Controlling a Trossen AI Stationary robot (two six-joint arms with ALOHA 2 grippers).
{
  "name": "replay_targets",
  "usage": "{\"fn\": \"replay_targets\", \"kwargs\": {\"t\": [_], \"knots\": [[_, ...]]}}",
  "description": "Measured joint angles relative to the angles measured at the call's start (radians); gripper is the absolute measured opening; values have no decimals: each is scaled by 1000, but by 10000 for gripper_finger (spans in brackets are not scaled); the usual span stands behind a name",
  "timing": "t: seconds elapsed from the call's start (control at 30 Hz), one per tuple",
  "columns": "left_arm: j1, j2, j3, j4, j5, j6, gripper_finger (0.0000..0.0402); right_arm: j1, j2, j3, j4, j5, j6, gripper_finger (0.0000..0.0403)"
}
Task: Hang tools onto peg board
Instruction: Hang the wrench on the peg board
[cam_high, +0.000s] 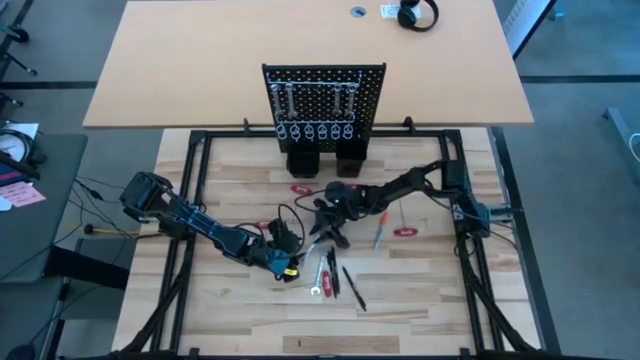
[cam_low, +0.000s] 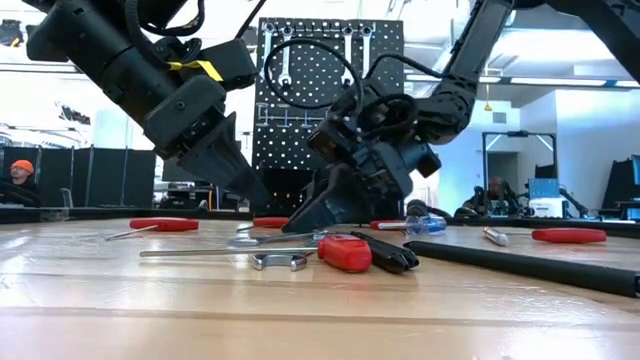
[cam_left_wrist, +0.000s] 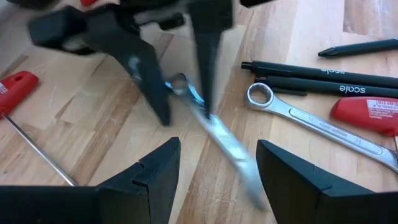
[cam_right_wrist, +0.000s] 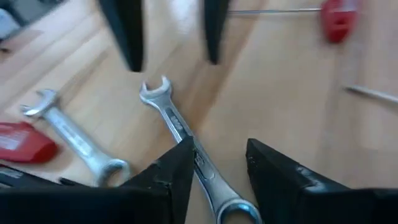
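A: Where are the tools found?

B: A silver wrench (cam_right_wrist: 180, 134) is seen near the middle of the table (cam_high: 430, 300), between the 2 grippers. A second silver wrench (cam_left_wrist: 314, 118) lies just beside it, next to a red-handled tool (cam_left_wrist: 367, 112) and black stick-like tools (cam_left_wrist: 323, 76). More wrenches (cam_low: 315, 55) are seen hanging near the top of the peg board (cam_high: 322, 100), which stands upright at the table's far edge, with a row of silver ring hooks (cam_high: 315, 131) and 2 black holders (cam_high: 325, 160) at its foot.

A: How is the left gripper placed?

B: The left gripper (cam_left_wrist: 217, 168) is lowered over the first wrench, its fingers (cam_left_wrist: 149, 180) spread apart on either side of the shaft; nothing is grasped.

A: And the right gripper?

B: The right gripper (cam_right_wrist: 217, 168) is brought down from the opposite side. Its fingers (cam_right_wrist: 168, 180) are around the same wrench's shaft; whether they hold it cannot be told.

A: What else is on the table?

B: A red-handled screwdriver (cam_high: 404, 232) and a blue-handled screwdriver (cam_high: 380, 235) are seen toward the right edge, well apart from the wrenches.
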Motion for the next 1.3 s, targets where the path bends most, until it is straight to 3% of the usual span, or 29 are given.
{"fn": "replay_targets", "kwargs": {"t": [0.27,0.53,0.7,1.13,1.3], "knots": [[-7,-13,0,-9,0,-12,203,-3,-77,-1,-51,-9,-33,152],[-20,-79,0,-61,-7,-13,203,45,-76,-2,-66,22,-211,237],[-27,-79,0,-64,-8,-14,203,22,-77,-1,-92,89,-226,253],[-28,-79,0,-79,-10,-16,203,-16,89,-9,27,-14,-230,206],[-28,-79,0,-80,-10,-16,203,-43,104,-5,-17,-4,-203,151]]}}
